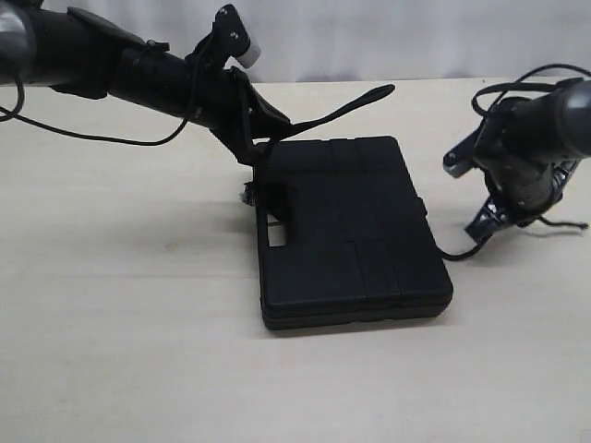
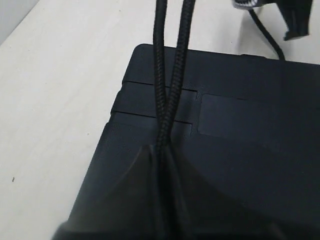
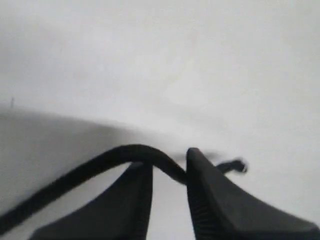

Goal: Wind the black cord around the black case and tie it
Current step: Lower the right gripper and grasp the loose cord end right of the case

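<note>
Matte-black plastic at the near centre: logged flat rectangular toolbox-style case lying flat on pale tabletop, rectangular handle cutout on its left edge, long axis judged near-to-far with a slight slant. Traced thin black braided cord out from the case's right edge at table level, then up to right gripper, just beside that edge and not touching it. Checked right wrist view: fingers close together with the cord arched across the narrow gap, judged opening around it near its end; short frayed tail poking out beyond. Farther back, found left gripper above the case's far-left corner, fingers pressed together on two strands of the cord side by side. Followed the doubled strands up and rightward to looped end, in the air past the far edge, clear of the lid. Cannot confirm a run beneath the case between the two grippers; hidden. Judged step: wrap partly made, tie not yet done. Placed tail right of the case and loop at far left; expect the joining path across the lid along its short axis, right to left. Rated right arm nearer the tail, left arm nearer the loop.
</note>
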Controlling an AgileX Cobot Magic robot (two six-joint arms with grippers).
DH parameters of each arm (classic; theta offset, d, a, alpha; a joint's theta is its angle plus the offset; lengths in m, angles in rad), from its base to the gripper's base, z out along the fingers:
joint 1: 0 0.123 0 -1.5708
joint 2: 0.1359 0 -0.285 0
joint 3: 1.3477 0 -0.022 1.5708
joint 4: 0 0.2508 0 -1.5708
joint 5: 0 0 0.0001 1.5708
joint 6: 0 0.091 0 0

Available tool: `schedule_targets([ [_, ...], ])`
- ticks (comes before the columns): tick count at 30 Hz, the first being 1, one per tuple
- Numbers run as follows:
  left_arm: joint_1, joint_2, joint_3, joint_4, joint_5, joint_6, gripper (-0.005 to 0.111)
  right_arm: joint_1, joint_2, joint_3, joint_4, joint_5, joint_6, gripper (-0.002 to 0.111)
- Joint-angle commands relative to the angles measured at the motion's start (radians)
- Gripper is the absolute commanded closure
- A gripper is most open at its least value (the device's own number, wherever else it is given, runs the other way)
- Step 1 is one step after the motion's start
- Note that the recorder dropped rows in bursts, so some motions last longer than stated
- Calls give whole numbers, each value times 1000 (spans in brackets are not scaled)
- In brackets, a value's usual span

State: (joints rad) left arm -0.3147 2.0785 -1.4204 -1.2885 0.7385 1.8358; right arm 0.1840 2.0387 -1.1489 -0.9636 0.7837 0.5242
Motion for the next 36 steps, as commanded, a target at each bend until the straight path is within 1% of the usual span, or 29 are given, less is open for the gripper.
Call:
schedule_targets([
  [1, 0, -10, 0, -10, 13, 1, 107, -53, 12, -122, -25, -17, 177, 63],
  [2, 0, -10, 0, -10, 18, 1, 107, -73, 12, -155, 10, -17, 177, 60],
  [4, 0, -10, 0, -10, 18, 1, 107, -114, 12, -215, 156, -17, 125, 59],
  [7, 0, -10, 0, -10, 18, 1, 107, -181, 12, -271, 504, -17, -134, 59],
  [9, 0, -10, 0, -10, 18, 1, 107, -223, 12, -279, 739, -3, -289, 59],
  [11, 0, -10, 0, -10, 18, 1, 107, -254, 12, -267, 896, 17, -386, 59],
  [13, 0, -10, 0, -10, 18, 1, 107, -266, 12, -234, 988, -3, -433, 59],
  [19, 0, -10, 0, -12, 35, 1, 107, -267, 23, -143, 993, -271, -333, 60],
  [22, 0, -10, 0, -14, 35, 1, 107, -268, 66, -145, 988, -307, -307, 60],
  [25, 0, -10, 0, -14, 35, 1, 107, -268, 112, -175, 948, -295, -291, 61],
  [27, 0, -10, 0, -14, 35, 1, 107, -268, 136, -203, 945, -276, -291, 63],
  [29, 0, -10, 0, -17, 35, 1, 107, -268, 154, -223, 945, -274, -299, 69],
  [30, 0, -10, 0, -17, 33, 1, 107, -268, 160, -225, 945, -284, -314, 73],
  [32, 0, -10, 0, -17, 33, 1, 107, -261, 173, -223, 948, -291, -376, 86],
  [33, 0, -10, 0, -17, 33, 1, 107, -256, 178, -223, 956, -291, -438, 97],
  [34, 0, -10, 0, -17, 33, 1, 107, -250, 180, -223, 956, -291, -490, 105],
  [36, 0, -10, 0, -17, 33, 3, 107, -240, 180, -223, 964, -291, -598, 104],
])
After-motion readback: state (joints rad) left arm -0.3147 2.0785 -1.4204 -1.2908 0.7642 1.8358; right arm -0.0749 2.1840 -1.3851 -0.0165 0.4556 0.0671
